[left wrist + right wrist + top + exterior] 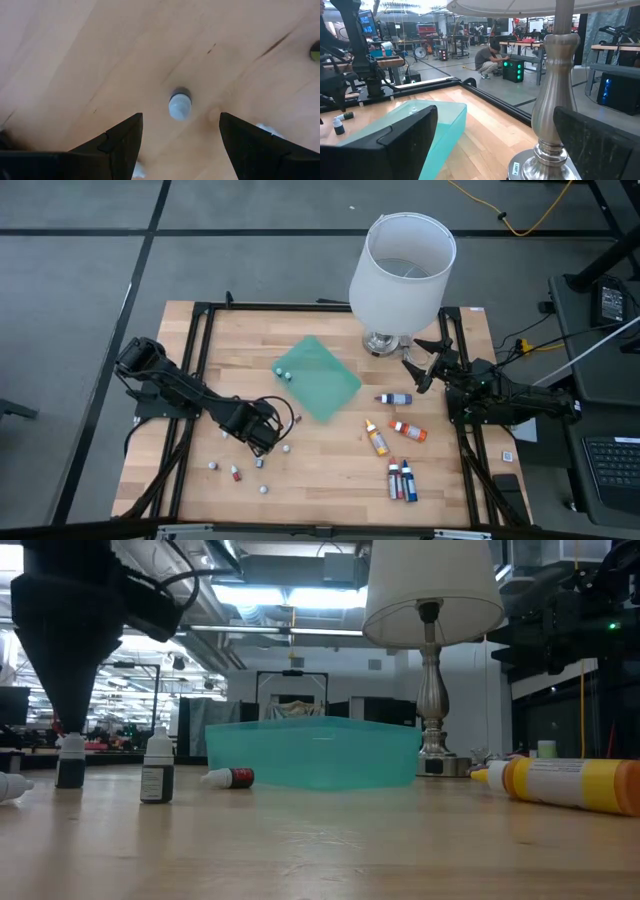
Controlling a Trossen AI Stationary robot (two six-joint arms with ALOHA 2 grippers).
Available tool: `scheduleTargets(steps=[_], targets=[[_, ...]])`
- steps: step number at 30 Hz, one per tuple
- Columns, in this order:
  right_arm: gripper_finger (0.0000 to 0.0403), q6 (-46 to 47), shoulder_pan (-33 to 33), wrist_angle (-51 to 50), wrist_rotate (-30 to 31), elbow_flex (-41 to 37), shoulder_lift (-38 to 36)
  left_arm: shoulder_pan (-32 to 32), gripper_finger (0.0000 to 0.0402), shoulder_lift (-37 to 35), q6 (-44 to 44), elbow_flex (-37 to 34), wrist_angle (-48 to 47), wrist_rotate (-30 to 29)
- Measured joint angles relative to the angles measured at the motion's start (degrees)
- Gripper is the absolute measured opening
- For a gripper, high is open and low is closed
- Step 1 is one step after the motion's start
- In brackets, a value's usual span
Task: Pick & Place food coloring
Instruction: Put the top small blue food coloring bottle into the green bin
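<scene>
My left gripper [264,438] points down, open, above a tiny white-capped dropper bottle [180,104] that stands upright on the wood. Its fingers stand on either side of the bottle, apart from it. In the low view the gripper [66,720] hangs just over the bottle's cap [70,745]. More tiny bottles [235,473] stand or lie around it. Larger bottles lie at the right: a blue one [393,398], a red one [408,430], an orange one [376,438] and a red-and-blue pair [401,480]. My right gripper [425,365] is open and empty beside the lamp's base.
A square green box [318,377] in the table's middle holds two tiny bottles [283,372]. A lamp with a large white shade [402,268] stands at the far right, its metal stem [555,100] just ahead of my right gripper. A person crouches in the room beyond [487,60].
</scene>
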Motion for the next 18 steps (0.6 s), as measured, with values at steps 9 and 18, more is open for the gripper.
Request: scheduleTargets(steps=[9,18], targets=[[0.0397,0.0,0.0,0.0,0.0,0.0,0.0,1.2,0.0255,0.5,1.6,-3.6,4.9,0.9],[0.0397,0.0,0.0,0.0,0.0,0.0,0.0,1.6,0.0254,2.0,4.2,-4.6,6.9,3.0]])
